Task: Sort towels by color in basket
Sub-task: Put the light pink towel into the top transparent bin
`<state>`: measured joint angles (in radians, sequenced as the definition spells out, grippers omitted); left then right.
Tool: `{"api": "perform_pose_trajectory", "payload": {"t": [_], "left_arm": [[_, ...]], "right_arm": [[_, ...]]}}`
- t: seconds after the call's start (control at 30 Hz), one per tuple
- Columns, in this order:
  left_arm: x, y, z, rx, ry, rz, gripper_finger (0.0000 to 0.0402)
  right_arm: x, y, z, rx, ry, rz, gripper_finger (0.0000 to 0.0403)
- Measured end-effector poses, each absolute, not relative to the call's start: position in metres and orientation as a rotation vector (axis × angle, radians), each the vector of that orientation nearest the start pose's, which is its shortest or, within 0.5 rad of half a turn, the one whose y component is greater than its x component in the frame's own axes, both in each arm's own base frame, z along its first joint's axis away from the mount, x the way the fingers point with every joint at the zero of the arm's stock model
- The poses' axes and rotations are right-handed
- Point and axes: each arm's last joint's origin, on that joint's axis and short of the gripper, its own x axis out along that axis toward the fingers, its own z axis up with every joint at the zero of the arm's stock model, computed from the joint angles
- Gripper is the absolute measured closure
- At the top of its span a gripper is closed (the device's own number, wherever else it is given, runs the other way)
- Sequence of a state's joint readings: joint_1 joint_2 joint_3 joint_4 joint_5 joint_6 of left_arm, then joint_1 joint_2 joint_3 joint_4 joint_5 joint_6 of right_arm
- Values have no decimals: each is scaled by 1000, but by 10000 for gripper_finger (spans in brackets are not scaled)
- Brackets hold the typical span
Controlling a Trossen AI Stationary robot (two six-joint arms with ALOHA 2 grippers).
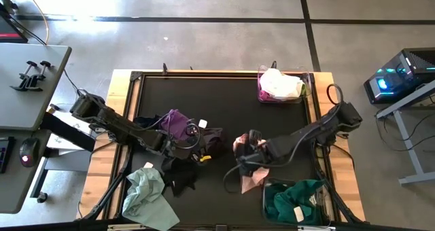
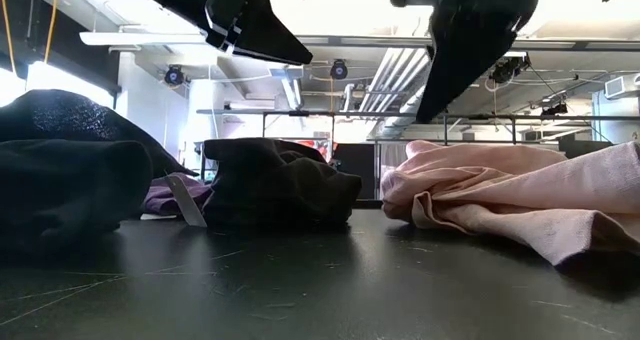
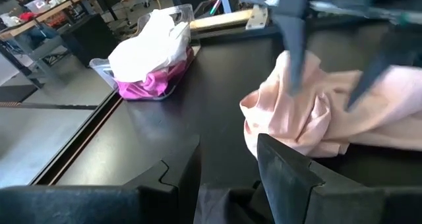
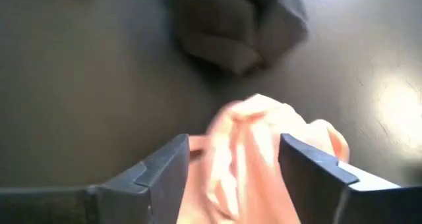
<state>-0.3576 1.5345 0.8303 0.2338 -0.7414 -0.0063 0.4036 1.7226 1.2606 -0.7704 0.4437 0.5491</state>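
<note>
- the black table [image 1: 224, 102] carries two clear baskets and loose towels spread across its near half.
- the right gripper [image 4: 231, 168] hangs over the pink towel [image 1: 246, 164] near the table's middle, jaws apart, one finger on each side of the cloth's raised fold.
- the left gripper [image 3: 227, 168] sits just beside the dark pile, jaws apart with nothing between them.
- pale mint towel [image 1: 146, 193] lies at the near left corner, with a black towel [image 1: 180, 175] beside it and a purple towel [image 1: 175, 122] behind.
- far basket [image 1: 307, 88] holds a white towel [image 1: 280, 83] over a magenta towel [image 3: 148, 85].
- near basket [image 1: 266, 190] holds a teal towel [image 1: 296, 200].
</note>
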Motion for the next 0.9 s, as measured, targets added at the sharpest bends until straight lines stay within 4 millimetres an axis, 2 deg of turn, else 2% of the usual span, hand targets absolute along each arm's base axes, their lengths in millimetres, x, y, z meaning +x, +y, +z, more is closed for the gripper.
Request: {"api": "perform_pose_trajectory", "payload": {"t": [0.13,0.23,0.37,0.5,0.6,0.77,0.83,0.9], "left_arm": [[302,-92,214,229,400,375,268],[302,-92,214,231,402,374,268],[303,-92,213,233,406,374,268],[304,-91,211,242,410,376,268],[306,-91,206,246,426,375,268],[308,-92,199,243,446,357,268],[309,-92,196,245,451,360,268],[311,-92,194,247,456,362,268]], "right_arm": [[313,108,216,26,1159,-353,170],[315,109,208,33,1217,-305,182],[323,111,183,48,1316,-267,204],[333,99,156,56,1392,-313,226],[338,94,141,90,1447,-302,263],[334,94,139,14,1470,-336,374],[328,93,145,-31,1477,-376,392],[319,91,157,-73,1458,-464,386]]}}
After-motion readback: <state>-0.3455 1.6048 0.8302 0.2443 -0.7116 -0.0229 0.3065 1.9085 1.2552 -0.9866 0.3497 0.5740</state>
